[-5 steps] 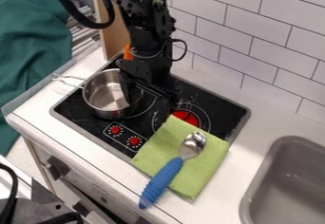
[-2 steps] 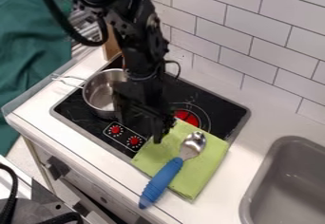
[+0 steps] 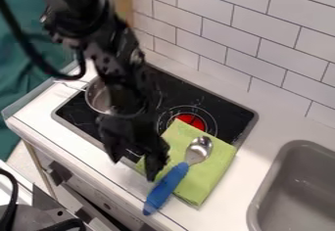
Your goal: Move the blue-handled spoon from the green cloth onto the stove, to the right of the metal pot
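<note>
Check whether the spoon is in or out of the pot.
Out. The blue-handled spoon lies with its metal end on the green cloth, apart from the pot.

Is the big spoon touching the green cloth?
Touching. The camera view shows the spoon lying on the green cloth, with its blue handle poking out past the edge.

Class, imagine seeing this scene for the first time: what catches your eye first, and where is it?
Probably the bulky black arm slanting in from the upper left, its hand near the blue-handled spoon. That spoon stands out next, lying across the lime-green cloth, followed by the red disc on the black stovetop.
</note>
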You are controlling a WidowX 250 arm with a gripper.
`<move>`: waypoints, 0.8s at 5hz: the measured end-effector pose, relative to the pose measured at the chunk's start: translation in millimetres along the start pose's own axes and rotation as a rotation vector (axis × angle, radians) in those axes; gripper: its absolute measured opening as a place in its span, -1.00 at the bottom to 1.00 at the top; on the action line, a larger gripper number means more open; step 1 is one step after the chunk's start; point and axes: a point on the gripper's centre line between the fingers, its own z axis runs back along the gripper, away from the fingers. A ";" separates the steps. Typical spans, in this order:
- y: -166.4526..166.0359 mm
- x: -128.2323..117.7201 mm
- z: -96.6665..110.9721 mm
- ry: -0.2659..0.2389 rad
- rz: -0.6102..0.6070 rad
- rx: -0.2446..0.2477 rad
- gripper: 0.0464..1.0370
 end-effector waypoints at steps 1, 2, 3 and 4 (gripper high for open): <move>-6.8 -7.9 0.4 -0.011 0.004 0.015 0.94; -13.5 -3.6 -1.1 -0.009 -0.017 0.035 0.94; -25.8 -2.4 2.5 -0.009 -0.066 0.066 0.94; -37.3 -3.4 11.0 -0.026 -0.072 0.081 0.94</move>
